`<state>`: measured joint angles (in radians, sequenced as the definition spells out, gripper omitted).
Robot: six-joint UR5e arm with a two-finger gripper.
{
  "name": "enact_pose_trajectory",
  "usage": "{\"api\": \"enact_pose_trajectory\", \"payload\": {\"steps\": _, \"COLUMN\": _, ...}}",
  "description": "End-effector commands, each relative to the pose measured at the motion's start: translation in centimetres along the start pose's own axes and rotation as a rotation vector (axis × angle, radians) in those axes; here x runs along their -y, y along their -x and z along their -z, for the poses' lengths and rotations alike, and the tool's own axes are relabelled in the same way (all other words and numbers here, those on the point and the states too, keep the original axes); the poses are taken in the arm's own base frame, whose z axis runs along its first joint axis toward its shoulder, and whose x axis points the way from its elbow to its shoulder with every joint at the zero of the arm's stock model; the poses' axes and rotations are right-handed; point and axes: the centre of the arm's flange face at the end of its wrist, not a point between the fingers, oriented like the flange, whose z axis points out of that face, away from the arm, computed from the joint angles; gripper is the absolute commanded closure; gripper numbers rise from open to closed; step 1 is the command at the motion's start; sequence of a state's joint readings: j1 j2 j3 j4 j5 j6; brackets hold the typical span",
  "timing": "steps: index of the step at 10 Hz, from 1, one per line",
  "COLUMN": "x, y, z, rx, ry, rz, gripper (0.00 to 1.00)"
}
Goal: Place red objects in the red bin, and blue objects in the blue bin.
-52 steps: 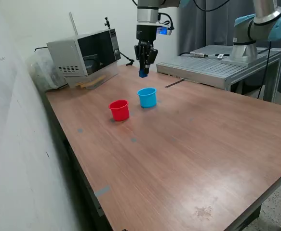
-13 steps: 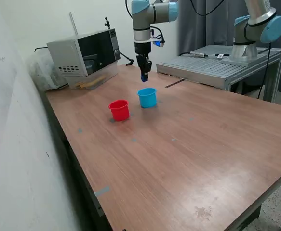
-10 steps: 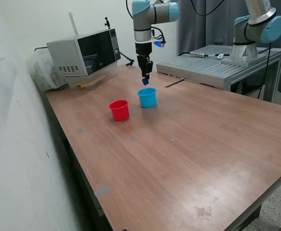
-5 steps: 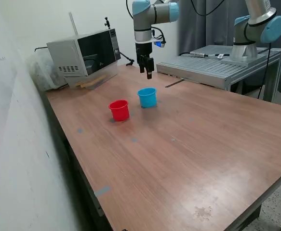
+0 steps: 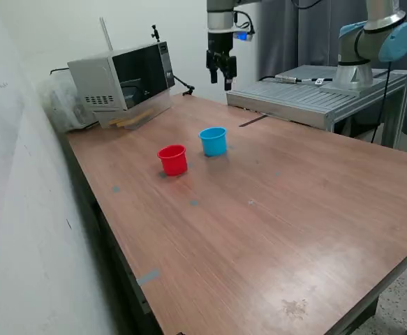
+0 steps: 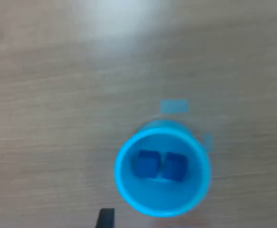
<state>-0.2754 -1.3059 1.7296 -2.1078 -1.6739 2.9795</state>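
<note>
The hand hangs high above the far part of the tabletop, pointing straight down, dark and slim below a pale metal wrist. Nothing is between its fingers; the wrist view shows only two dark fingertips at the picture's edge, set wide apart, so the hand is spread and empty.

Below it, nearer the camera, stands the blue cup, a small round light-blue plastic cup with a rolled rim and walls that taper a little toward the base. The wrist view looks straight down into the cup: two small dark-blue cubes lie side by side on its floor, touching or nearly so, their edges soft in the blur. A small pale-blue patch of tape is stuck flat to the wood just beside the cup.

Just to the exterior view's left of the blue cup, and slightly nearer, stands the red cup, the same shape and size, glossy red plastic, upright. The two cups are close but apart. Its inside cannot be seen from this angle, and no red cubes show on the wood.

The tabletop is smooth brown wood-grain laminate with a dull sheen. At its far left sits a boxy grey microwave with a dark glass door. At the far right lies a ribbed metal platform carrying a second arm with light-blue joints.
</note>
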Motion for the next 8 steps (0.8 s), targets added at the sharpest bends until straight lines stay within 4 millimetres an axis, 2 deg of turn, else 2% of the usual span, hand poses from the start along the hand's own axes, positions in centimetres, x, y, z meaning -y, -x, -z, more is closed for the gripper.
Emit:
{"api": "enact_pose_trajectory", "payload": {"steps": 1, "x": 10.5, "y": -5.0, "z": 15.3, "rx": -0.005, "ry": 0.030, "rz": 0.114, "gripper": 0.00}}
{"api": "enact_pose_trajectory", "payload": {"steps": 2, "x": 12.8, "y": -6.1, "z": 17.3, "rx": -0.010, "ry": 0.014, "rz": 0.141, "gripper": 0.00}}
{"api": "enact_pose_trajectory", "payload": {"steps": 4, "x": 16.4, "y": -6.3, "z": 20.1, "rx": -0.020, "ry": -0.028, "rz": 0.155, "gripper": 0.00}}
{"api": "enact_pose_trajectory", "payload": {"steps": 5, "x": 16.8, "y": -6.3, "z": 20.6, "rx": -0.020, "ry": -0.019, "rz": 0.157, "gripper": 0.00}}
{"api": "enact_pose_trajectory", "payload": {"steps": 8, "x": 17.3, "y": -7.1, "z": 20.1, "rx": -0.026, "ry": -0.067, "rz": 0.179, "gripper": 0.00}}
